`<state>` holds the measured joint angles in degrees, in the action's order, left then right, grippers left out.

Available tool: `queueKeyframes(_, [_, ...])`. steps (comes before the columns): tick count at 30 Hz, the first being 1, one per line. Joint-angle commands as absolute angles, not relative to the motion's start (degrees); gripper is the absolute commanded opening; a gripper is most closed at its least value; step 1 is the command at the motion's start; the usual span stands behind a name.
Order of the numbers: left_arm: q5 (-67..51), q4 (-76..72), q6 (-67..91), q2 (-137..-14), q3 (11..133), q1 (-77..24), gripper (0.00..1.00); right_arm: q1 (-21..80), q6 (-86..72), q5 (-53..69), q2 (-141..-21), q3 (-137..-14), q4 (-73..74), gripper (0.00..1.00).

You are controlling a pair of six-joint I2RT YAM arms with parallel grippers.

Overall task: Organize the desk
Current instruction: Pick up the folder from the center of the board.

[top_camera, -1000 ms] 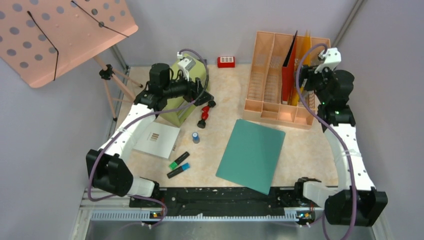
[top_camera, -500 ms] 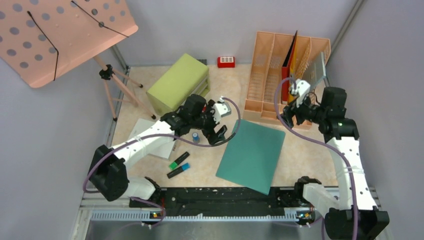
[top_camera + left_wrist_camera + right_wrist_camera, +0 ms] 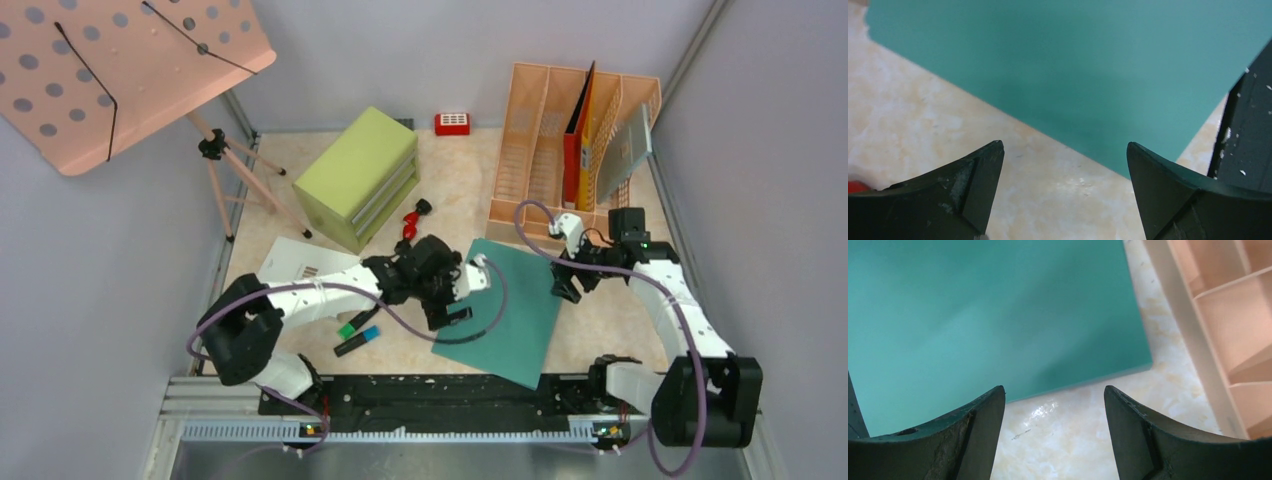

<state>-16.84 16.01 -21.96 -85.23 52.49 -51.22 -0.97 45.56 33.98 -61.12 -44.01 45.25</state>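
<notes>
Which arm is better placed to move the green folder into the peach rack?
Right arm: its jaws stand open at the green folder corner beside the peach rack; left arm is farther.

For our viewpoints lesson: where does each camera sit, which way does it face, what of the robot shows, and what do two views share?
Top external: high behind the robot, looking down on the desk; both arms show, left gripper and right gripper at opposite sides of the teal folder.
Left wrist: on the left arm, facing down; own fingers frame a folder edge.
Right wrist: on the right arm, facing down; own fingers frame a folder corner by the peach rack.
Shared: both wrist views show folder and desk.
</notes>
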Motion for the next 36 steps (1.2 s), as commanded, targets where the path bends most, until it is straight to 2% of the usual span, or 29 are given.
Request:
queueKeyframes(1, [-9.0,13.3,-28.2,-83.0,51.1,-59.2,0.98,-3.0,47.3,32.3,-66.7,-44.0,41.6,0.72])
queueKeyframes(4, [-6.0,16.8,-29.8,-84.4,53.8,-65.3,0.98,-5.1,46.8,32.9,-72.4,-46.1,42.3,0.73])
queueKeyframes(8, [-1.2,17.4,-32.3,-86.7,54.8,-73.6,0.98,-5.9,45.4,32.9,-77.0,-48.4,43.4,0.84])
queueKeyframes(15, [3.5,15.0,-33.3,-91.8,55.8,-81.4,0.98,-6.1,43.2,30.9,-78.0,-49.2,39.2,0.85])
queueKeyframes(23, [11.2,13.3,-32.8,-99.0,59.9,-84.4,0.98,-6.2,43.4,31.0,-83.4,-51.4,37.1,0.85])
queueKeyframes(36, [13.9,13.2,-33.0,-97.0,56.8,-84.4,0.98,-6.2,46.2,35.5,-90.5,-51.4,31.9,0.83])
